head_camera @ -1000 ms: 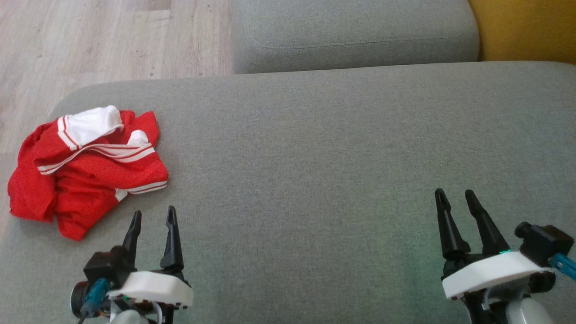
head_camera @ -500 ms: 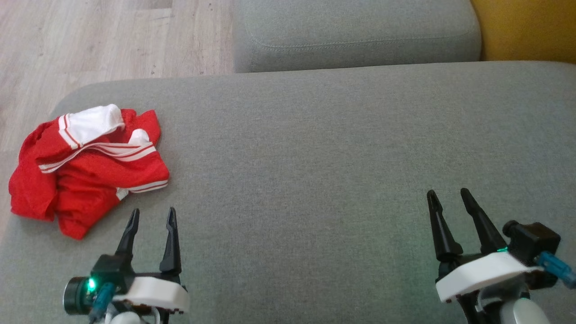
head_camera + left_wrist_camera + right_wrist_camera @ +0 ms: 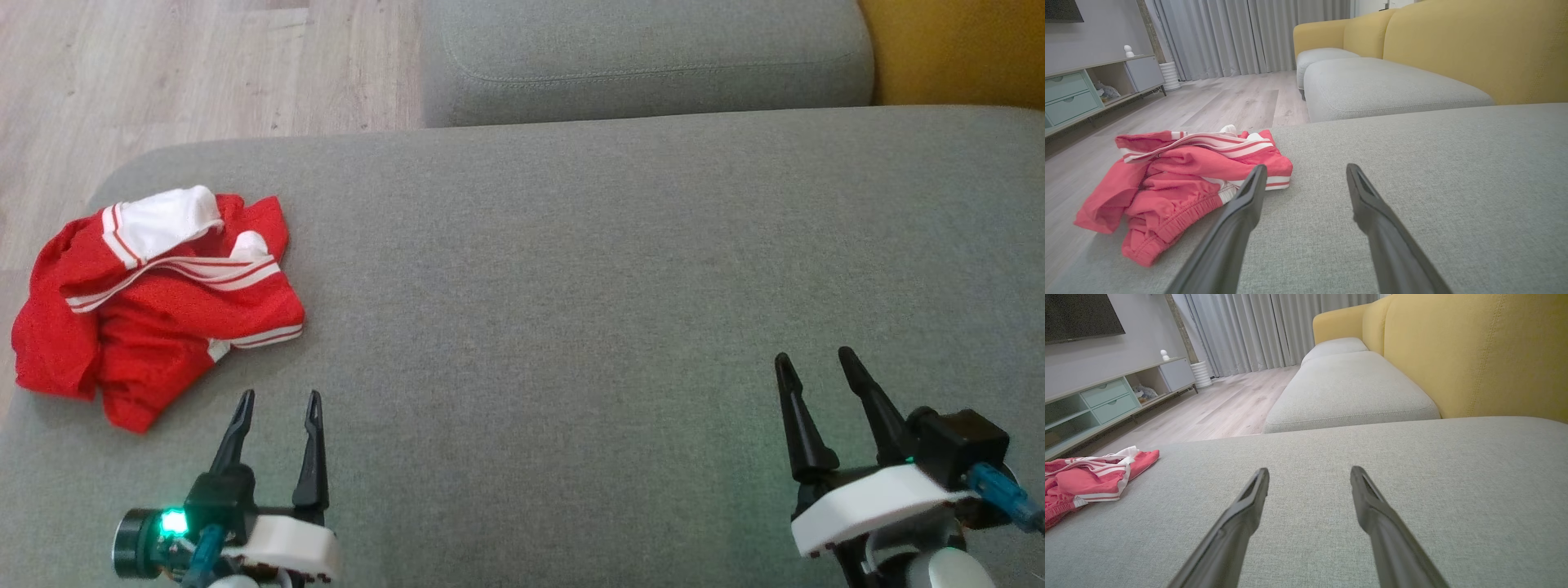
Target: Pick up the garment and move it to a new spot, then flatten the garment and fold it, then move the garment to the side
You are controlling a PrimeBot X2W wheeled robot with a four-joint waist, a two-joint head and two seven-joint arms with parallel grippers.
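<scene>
- Not started: garment (image 3: pixel 155 302) crumpled at left edge of seat (image 3: pixel 612 269), seemingly overhanging floor (image 3: pixel 163 73) a bit.
- Left gripper (image 3: pixel 279 396) just beside it, right gripper (image 3: pixel 814 355) well apart; fingers apart on both, holding nothing.
- Pending: pick, move, flatten, fold, shift aside.
- Plenty of bare seat centre and right for spreading; likely slip risk at left edge.

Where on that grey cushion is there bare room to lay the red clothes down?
Nearly all of the grey cushion is bare: the wide stretch from the red garment rightward toward the yellow backrest, including between the left gripper and right gripper. The smaller cushion behind is bare too. Only the left end is crowded, where the garment lies crumpled.
</scene>
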